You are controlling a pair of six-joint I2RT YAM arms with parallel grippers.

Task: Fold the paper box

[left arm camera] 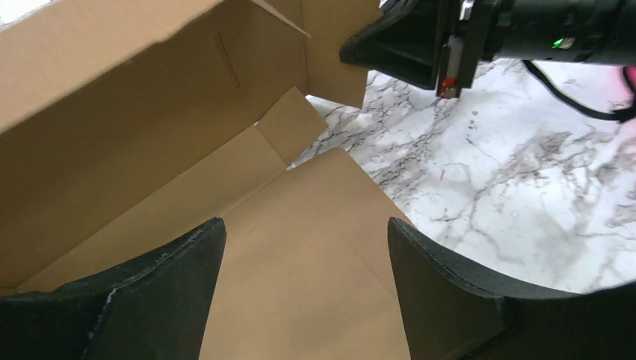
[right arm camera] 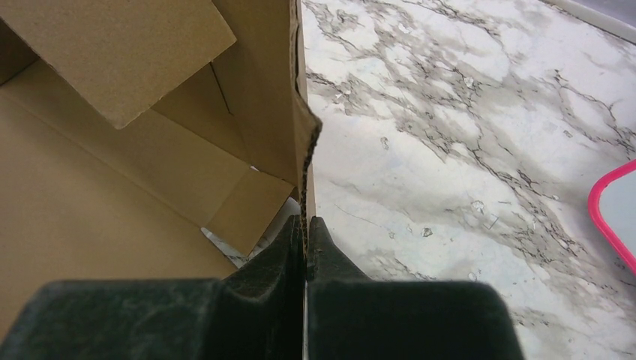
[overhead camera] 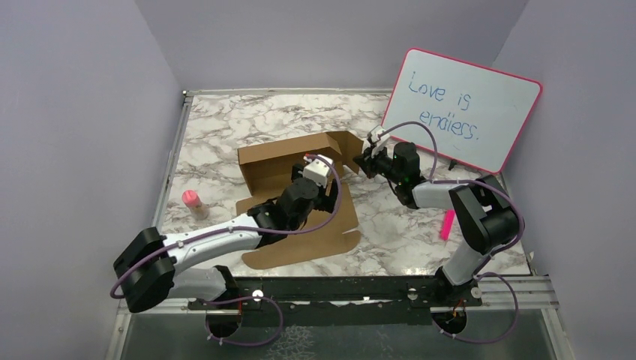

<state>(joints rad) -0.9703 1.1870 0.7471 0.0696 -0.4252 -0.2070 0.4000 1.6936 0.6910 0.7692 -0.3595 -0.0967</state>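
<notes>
Blue handwriting on the pink-rimmed rectangular whiteboard (overhead camera: pixel 465 109), which leans at the far right, reads "Love is" above a loosely written word that looks like "endless."; the plain brown cardboard paper box (overhead camera: pixel 274 166) sits near the middle of the grey-veined white marble table (overhead camera: pixel 405 225), partly raised into a shallow tray.

Its long back wall stands upright and its floor panel lies flat on the table in front of that wall; a wide front flap with a rounded corner lies flat towards the arms' bases. The box's long axis runs left to right across the table, the right end slightly farther away; its open side faces up and towards the arms.

The left gripper (left arm camera: pixel 306 225) hangs over the floor panel inside the tray, its black fingers (left arm camera: pixel 172 285) spread well apart with nothing pinched between them. The right gripper (right arm camera: pixel 306 225) is at the box's right end, jaws pressed together on the thin edge of an upright side panel; a small inner flap leans inward just left of that panel.

A small pink-capped bottle (overhead camera: pixel 195 202) stands left of the box, apart from it; what it holds cannot be told. A pink marker (overhead camera: pixel 448 224) lies on the marble to the right, near the right arm.
</notes>
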